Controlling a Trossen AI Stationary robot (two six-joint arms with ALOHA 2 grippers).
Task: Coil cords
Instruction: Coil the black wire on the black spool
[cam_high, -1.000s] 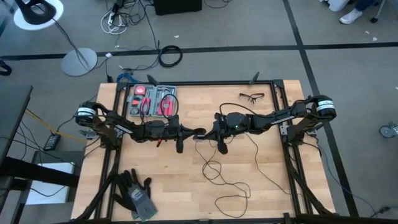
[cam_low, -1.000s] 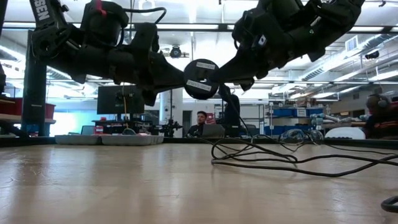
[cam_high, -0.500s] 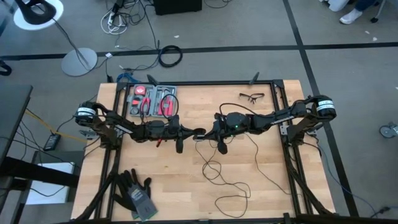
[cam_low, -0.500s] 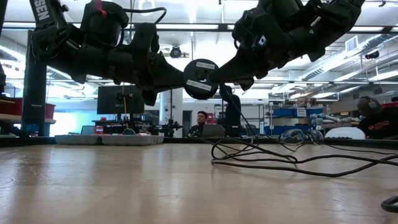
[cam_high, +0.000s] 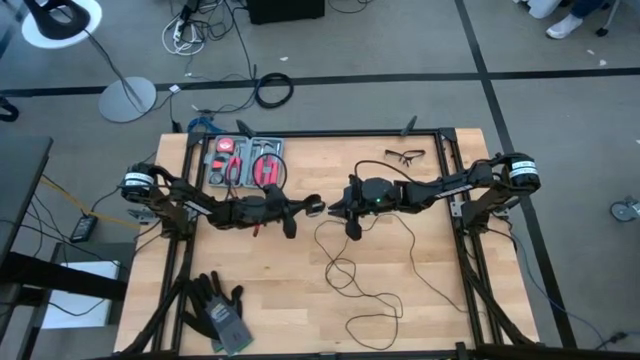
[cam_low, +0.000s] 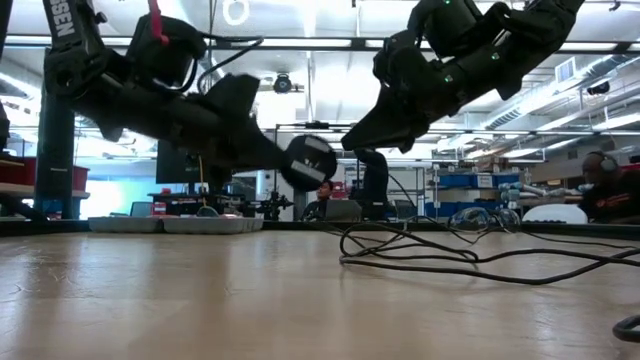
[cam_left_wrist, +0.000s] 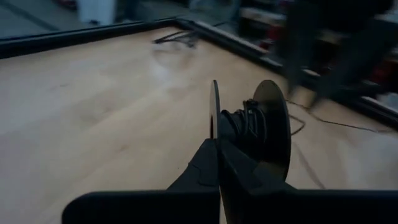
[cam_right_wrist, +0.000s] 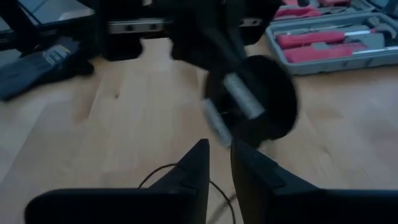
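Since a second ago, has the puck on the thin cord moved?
Yes. In the low view the puck sits lower and slightly left against the background monitor, held by the left gripper; the right gripper has let go.

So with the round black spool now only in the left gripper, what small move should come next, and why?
Probably the right gripper should drop to pinch the thin black cord, which lies loose on the wooden table, while the left gripper holds the round black spool aloft.

We saw bare table (cam_high: 250, 270) between the gloves (cam_high: 218, 312) and the loose cord (cam_high: 345, 270), open to a gripper. The tool case (cam_high: 246, 162) blocked the far-left corner, and glasses (cam_high: 404, 155) lay near the far edge.
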